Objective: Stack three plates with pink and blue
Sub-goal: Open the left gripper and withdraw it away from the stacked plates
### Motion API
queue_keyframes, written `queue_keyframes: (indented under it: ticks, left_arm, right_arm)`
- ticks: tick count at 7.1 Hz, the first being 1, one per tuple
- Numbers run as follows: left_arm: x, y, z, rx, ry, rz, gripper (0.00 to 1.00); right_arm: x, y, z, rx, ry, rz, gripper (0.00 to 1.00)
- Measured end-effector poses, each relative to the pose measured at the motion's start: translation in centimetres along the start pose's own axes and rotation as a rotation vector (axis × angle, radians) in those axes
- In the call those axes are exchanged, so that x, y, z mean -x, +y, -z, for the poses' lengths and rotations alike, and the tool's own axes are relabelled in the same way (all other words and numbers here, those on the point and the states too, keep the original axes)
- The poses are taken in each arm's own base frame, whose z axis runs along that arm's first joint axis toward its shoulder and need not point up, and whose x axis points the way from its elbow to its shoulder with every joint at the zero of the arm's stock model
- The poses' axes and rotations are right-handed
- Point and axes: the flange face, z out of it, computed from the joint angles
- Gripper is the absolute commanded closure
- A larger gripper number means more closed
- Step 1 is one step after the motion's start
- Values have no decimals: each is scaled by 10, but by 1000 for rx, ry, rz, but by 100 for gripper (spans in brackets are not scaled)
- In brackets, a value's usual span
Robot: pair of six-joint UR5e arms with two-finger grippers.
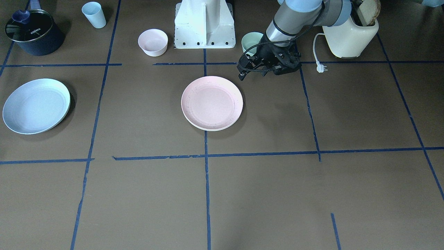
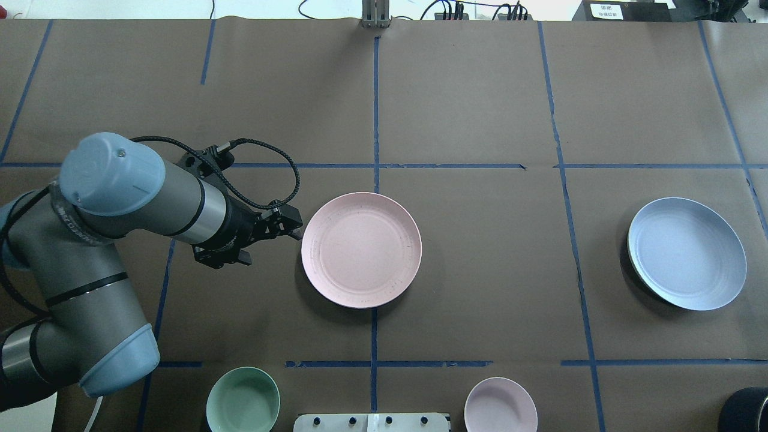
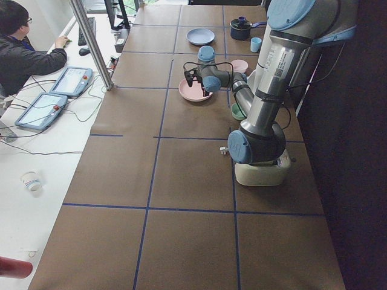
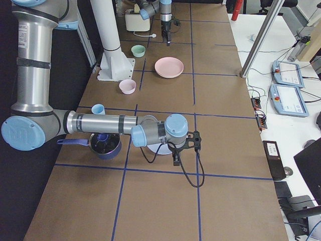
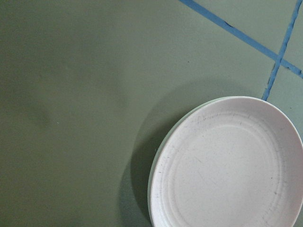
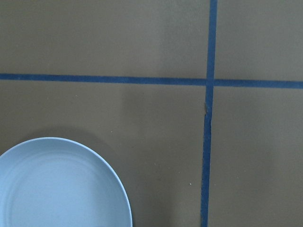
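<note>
The pale pink plate [image 1: 212, 103] lies at the table's middle, on a cream plate of which only a thin rim [image 1: 208, 129] shows. It also shows in the overhead view [image 2: 361, 249] and the left wrist view [image 5: 227, 165]. The light blue plate [image 1: 36, 106] lies alone far to the robot's right [image 2: 687, 253]. My left gripper [image 2: 295, 231] hovers just beside the pink plate's edge, open and empty [image 1: 240, 72]. My right gripper [image 4: 175, 159] shows only in the exterior right view, near the blue plate [image 6: 57, 189]; it is open.
A mint-green bowl [image 2: 243, 401] and a small pink bowl [image 2: 500, 405] stand near the robot's base [image 1: 204, 24]. A blue cup [image 1: 94, 14], a dark pot [image 1: 34, 33] and a cream toaster [image 1: 350, 34] with its plug [image 1: 321, 67] line the robot's side.
</note>
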Motion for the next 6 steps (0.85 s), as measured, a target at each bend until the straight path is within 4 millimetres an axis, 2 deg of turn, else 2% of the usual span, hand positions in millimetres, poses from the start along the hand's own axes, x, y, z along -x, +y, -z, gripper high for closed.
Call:
queue_keyframes:
  ticks: [2, 6]
  left_arm:
    - [21, -1, 24, -11, -51, -45, 0]
    - [92, -14, 49, -32, -133, -128, 0]
  right_arm:
    - [-14, 24, -43, -41, -21, -37, 0]
    - [16, 40, -90, -11, -37, -55, 0]
